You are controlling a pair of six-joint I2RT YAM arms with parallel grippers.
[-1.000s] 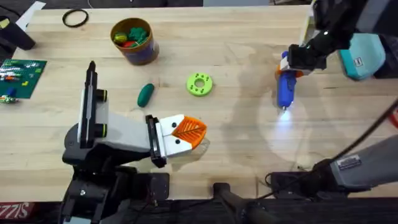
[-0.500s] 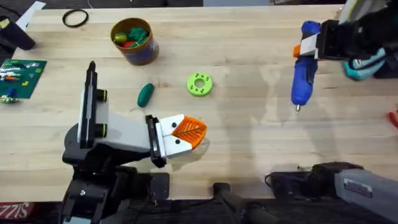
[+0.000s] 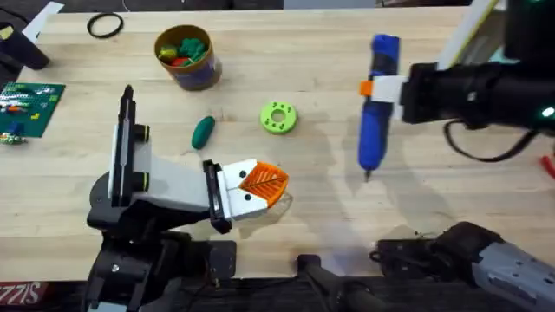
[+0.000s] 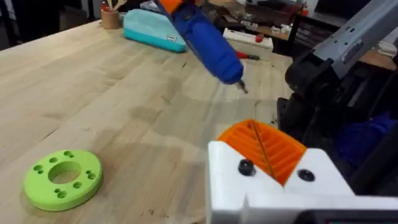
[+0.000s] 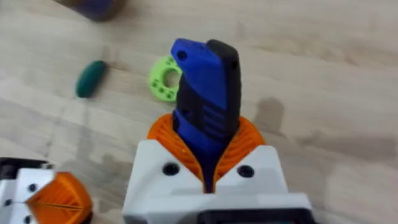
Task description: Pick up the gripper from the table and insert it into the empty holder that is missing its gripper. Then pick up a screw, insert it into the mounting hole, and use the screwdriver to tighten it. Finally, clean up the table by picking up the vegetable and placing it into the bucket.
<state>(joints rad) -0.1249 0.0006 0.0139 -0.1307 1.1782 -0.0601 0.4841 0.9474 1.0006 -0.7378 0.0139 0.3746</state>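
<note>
My right gripper [image 3: 404, 90] [image 5: 208, 157] is shut on the blue screwdriver [image 3: 375, 113] [image 5: 208, 87] [image 4: 205, 34], holding it above the table [image 3: 329, 217] right of centre, with the bit toward the near edge. My grey-white left arm is held above the table at the lower left. The orange ribbed gripper [image 3: 264, 182] [image 4: 261, 149] sits in its white block at the arm's black end plate, with its orange pads pressed together. The dark green vegetable [image 3: 203, 132] [image 5: 91, 78] lies left of centre. Behind it stands the bucket [image 3: 186, 56] with toy pieces inside.
A lime-green ring with holes [image 3: 278, 117] [image 4: 62, 177] [image 5: 165, 78] lies between the vegetable and the screwdriver. A green circuit board [image 3: 26, 104] and a black ring [image 3: 105, 26] sit at the far left. A teal case [image 4: 152, 31] lies at the far right.
The right gripper has carried the screwdriver leftward, from the right side toward the table's middle. My left arm, the vegetable and ring have not moved.
</note>
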